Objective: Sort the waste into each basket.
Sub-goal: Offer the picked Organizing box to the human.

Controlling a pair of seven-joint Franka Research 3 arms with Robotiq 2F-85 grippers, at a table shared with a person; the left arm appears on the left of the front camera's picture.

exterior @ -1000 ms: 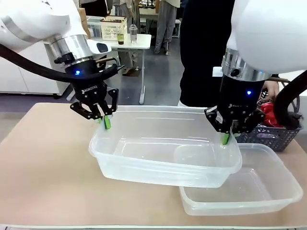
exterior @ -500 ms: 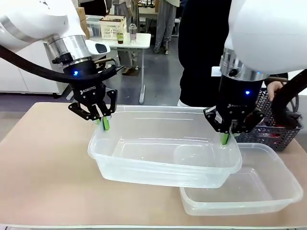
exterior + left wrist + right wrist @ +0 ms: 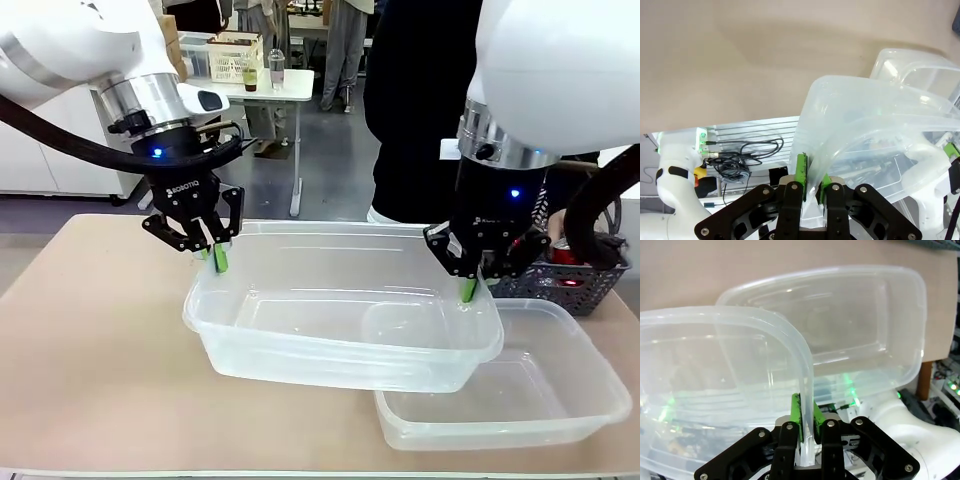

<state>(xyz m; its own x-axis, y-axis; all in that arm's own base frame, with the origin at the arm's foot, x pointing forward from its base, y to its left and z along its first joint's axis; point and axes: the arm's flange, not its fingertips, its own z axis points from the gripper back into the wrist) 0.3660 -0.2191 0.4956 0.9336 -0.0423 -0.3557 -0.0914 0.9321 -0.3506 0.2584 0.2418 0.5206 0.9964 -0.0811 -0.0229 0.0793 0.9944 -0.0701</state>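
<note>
Open table [image 3: 90, 340] left, large tub [image 3: 330, 340] blocking centre

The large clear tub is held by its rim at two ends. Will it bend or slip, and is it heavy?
Probably light: the large tub is empty, thin plastic. Likely flexible, yet it holds its shape between two rim pinches. Its smooth rim might slip in the jaws.

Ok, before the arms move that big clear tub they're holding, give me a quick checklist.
1. Left gripper clamped on the large tub rim: ok.
2. Right gripper clamped on the opposite rim: ok.
3. Large tub empty: ok.
4. Free table beneath to set it down: not ok; its right end overlaps the small tub.
5. Person's hands away from the tubs: ok; the hand in view is by the dark basket.
</note>
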